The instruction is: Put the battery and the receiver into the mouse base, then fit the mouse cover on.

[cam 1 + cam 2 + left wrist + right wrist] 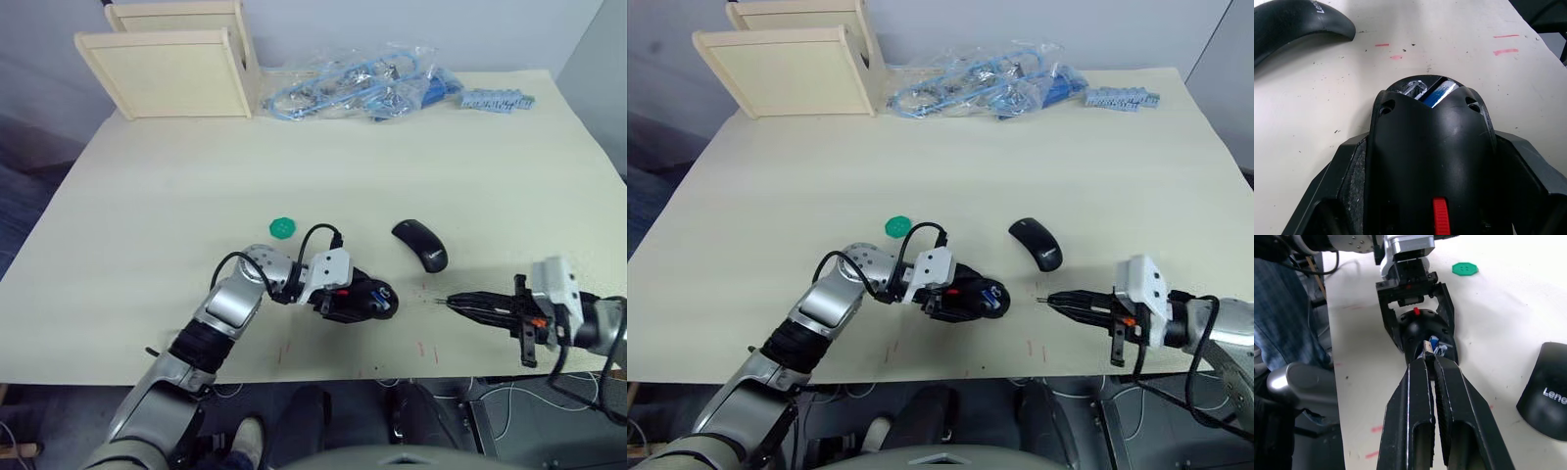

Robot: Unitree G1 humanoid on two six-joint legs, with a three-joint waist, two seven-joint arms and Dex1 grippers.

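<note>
Clamped between the two fingers of the left gripper (pixel 364 299), the mouse base (pixel 372 297) is held near the front edge of the table (pixel 147 196). Its blue-and-silver battery (pixel 1437 93) is seen lying in the exposed end of the base, and a red patch (pixel 1439 218) shows on its body. The right gripper (pixel 1428 351) is pointed at that open end, well apart from it in the head views; its fingers are pressed together on a tiny pale piece that cannot be identified. The mouse cover (pixel 420 244) is resting on the table just beyond the base, and a green disc (pixel 282 228) lies to the left.
</note>
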